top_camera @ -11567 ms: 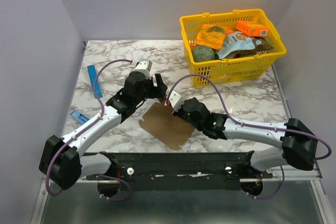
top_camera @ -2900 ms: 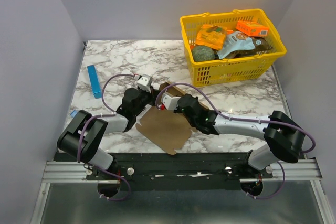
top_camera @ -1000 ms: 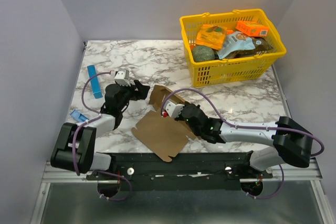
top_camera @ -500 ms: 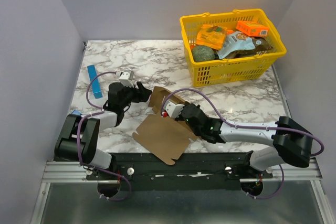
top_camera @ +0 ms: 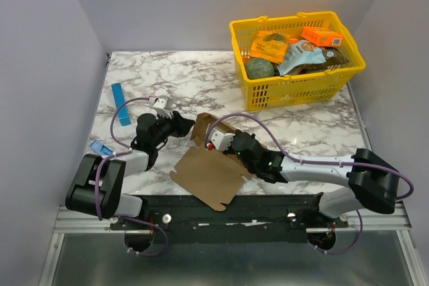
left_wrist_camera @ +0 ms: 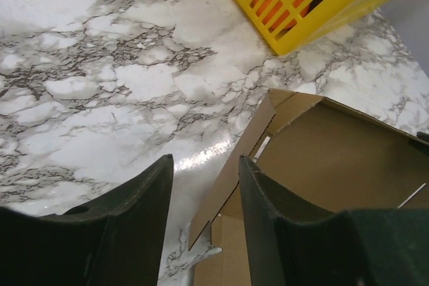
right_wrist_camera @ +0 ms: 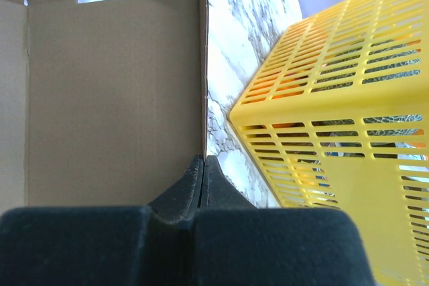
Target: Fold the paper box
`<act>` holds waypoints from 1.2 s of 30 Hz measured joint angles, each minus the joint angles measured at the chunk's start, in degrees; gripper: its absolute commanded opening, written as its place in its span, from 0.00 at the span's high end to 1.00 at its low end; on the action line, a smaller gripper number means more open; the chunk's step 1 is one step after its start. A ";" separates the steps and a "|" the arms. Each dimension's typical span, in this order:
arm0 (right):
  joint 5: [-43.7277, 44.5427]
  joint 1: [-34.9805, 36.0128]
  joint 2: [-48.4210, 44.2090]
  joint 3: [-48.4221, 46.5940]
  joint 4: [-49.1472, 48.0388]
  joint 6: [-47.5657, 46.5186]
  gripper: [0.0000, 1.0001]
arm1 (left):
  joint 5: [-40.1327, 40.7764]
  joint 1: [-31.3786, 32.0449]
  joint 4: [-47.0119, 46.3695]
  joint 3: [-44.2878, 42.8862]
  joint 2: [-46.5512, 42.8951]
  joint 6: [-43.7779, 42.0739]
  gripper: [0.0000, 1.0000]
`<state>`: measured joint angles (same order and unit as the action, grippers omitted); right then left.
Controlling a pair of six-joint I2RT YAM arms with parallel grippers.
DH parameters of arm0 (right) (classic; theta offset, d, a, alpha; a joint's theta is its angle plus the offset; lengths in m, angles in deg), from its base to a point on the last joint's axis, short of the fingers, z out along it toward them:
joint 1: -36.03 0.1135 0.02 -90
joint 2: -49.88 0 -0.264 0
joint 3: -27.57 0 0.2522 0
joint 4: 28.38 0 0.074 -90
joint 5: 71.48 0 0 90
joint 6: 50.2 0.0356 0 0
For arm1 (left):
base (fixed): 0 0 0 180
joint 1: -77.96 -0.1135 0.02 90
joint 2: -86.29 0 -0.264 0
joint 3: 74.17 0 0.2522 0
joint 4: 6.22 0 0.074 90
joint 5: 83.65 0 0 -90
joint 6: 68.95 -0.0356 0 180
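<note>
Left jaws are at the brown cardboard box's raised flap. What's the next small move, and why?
Probably close the left gripper on the raised flap of the brown cardboard paper box: the flap's edge appears to stand in the gap between its open fingers, while the right gripper, shut, pinches the neighbouring wall and steadies the sheet.
</note>
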<state>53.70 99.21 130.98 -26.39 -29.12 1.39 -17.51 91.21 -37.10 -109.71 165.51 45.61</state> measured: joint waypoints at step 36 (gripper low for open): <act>-0.24 0.00 0.00 0.00 0.17 -1.07 0.99 | -5.53 8.48 -5.18 1.66 0.83 0.26 0.69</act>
<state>53.46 99.21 130.98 -26.39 -28.95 0.32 -23.04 99.69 -42.28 -108.05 166.34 45.87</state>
